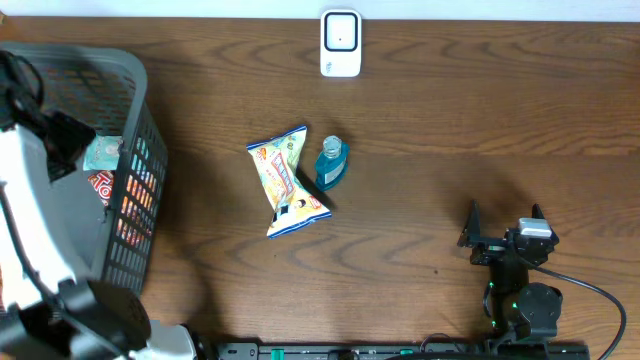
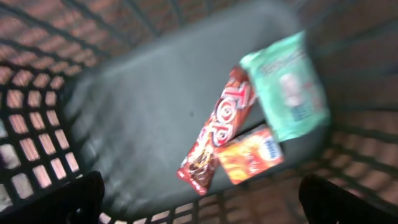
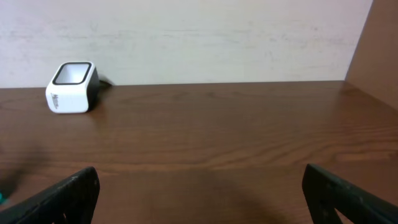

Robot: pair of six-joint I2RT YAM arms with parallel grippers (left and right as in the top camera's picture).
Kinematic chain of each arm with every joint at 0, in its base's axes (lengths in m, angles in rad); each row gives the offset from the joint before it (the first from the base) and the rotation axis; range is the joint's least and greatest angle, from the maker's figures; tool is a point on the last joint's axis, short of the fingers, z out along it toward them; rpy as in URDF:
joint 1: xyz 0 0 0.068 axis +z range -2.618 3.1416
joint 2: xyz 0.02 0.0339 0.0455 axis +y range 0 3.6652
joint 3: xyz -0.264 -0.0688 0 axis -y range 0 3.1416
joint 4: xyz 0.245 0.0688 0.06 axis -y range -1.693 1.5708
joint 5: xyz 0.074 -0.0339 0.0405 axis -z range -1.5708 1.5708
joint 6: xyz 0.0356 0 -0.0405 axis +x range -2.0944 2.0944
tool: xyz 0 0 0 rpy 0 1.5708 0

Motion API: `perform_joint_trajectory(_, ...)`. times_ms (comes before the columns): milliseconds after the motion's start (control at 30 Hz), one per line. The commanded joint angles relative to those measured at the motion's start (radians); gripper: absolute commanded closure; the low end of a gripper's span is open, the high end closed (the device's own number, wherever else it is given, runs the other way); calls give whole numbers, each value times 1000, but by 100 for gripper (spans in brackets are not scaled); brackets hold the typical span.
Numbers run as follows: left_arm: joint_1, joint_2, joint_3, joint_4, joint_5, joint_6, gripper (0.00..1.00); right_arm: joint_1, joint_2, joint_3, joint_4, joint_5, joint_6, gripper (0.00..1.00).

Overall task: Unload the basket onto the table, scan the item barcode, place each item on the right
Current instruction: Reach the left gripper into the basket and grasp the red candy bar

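- Dark fingers point(image 2: 65, 200) of the left gripper point(image 2: 205, 205) sit at the bottom corners of the left wrist view. They are spread wide apart with nothing between them, above the floor of the basket point(image 2: 37, 134).
- We find the right gripper point(image 3: 202, 199) likewise wide apart and empty, some way above the bare table point(image 3: 217, 137) and well apart from every item.
- Only the left wrist view shows the basket's contents plainly. A red bar wrapper point(image 2: 217, 134) is lettered "TOP", an orange packet point(image 2: 249, 155) lies just beside its lower end, and a green pouch point(image 2: 289, 87) lies near its other end.
- That view is blurred; we cannot read the smaller print or locate a barcode.
- Only the overhead view shows the two items on the open table. A yellow snack bag point(image 1: 288, 180) lies flat near the middle, with a teal bottle point(image 1: 331, 163) on its side next to it. Whether they touch, we cannot tell.
- We note the scanner point(image 1: 341, 43), a small white box with a dark window, at the table's far edge. It appears overhead and in the right wrist view, but not in the left.
- Overhead, the left arm point(image 1: 30, 230) covers part of the basket, and its gripper is hard to make out there.
- Materials: the basket is a dark grey plastic lattice with a smooth floor, the table is brown wood grain, and the wrappers are glossy film.
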Motion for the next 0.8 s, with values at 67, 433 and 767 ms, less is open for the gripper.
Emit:
perform_joint_trajectory(67,3,134,-75,16,17,-13,0,8,-2,-1,-3,-5,-11,1)
perform_joint_trajectory(433,3,326,-172,160,68,-12,0,8,-2,-1,-3,-5,-11,1)
perform_joint_trajectory(767,0,470,-251,193,137,-8,22,8,-2,-1,-3,-5,-11,1)
